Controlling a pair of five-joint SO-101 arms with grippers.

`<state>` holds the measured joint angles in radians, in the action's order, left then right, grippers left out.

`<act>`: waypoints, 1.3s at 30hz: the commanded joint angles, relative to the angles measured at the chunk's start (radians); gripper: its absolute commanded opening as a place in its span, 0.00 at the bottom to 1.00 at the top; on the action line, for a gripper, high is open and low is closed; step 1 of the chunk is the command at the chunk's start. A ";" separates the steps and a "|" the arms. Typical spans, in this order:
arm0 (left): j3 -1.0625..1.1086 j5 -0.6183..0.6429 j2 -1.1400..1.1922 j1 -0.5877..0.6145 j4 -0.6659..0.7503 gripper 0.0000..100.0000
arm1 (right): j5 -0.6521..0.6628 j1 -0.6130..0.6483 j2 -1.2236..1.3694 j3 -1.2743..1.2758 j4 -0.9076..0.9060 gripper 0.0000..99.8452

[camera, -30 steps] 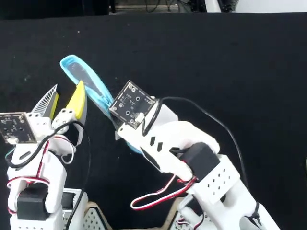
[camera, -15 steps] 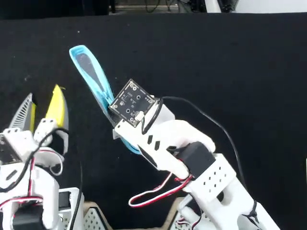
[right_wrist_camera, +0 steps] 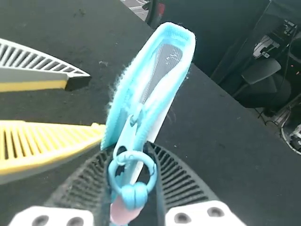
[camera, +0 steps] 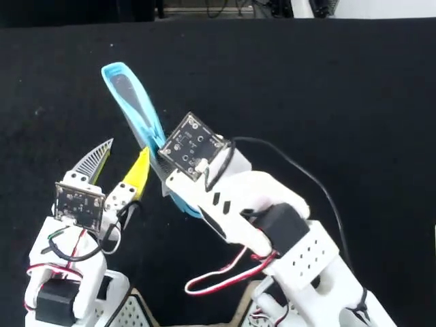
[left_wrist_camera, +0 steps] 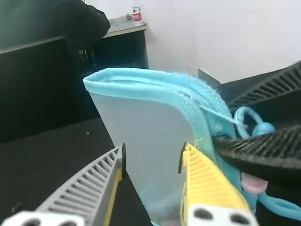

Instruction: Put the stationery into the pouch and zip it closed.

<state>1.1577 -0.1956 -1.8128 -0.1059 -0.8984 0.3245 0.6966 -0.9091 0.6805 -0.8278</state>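
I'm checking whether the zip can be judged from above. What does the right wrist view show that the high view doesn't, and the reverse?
Right wrist view: the zip's ring pull hanging loose at the pouch end, which is clamped in the right gripper's jaws. High view: the red-and-white cable by the right arm, and the left arm's camera board. Both: the pouch held up on edge, and the left gripper open beside it.

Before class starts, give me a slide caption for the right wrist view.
Right gripper shut on the light blue pouch at its zipper end; left gripper open beside it.
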 commanded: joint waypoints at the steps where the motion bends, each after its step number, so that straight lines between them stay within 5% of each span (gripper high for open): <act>1: -0.016 -0.009 -0.008 -0.016 0.021 0.21 | -0.057 0.012 -0.065 -0.005 0.015 0.01; 11: -0.091 -0.015 -0.009 -0.180 -0.123 0.21 | -0.101 0.028 -0.084 0.065 0.086 0.01; 20: -0.093 -0.015 -0.009 -0.188 -0.127 0.21 | -0.101 0.028 -0.084 0.002 -0.017 0.01; 39: -0.019 -0.017 -0.009 -0.041 -0.014 0.21 | -0.101 0.028 -0.085 -0.033 -0.015 0.01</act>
<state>1.1515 -0.2033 -1.8190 -0.1780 -0.9413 0.2294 0.7104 -0.9797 0.7265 -0.8462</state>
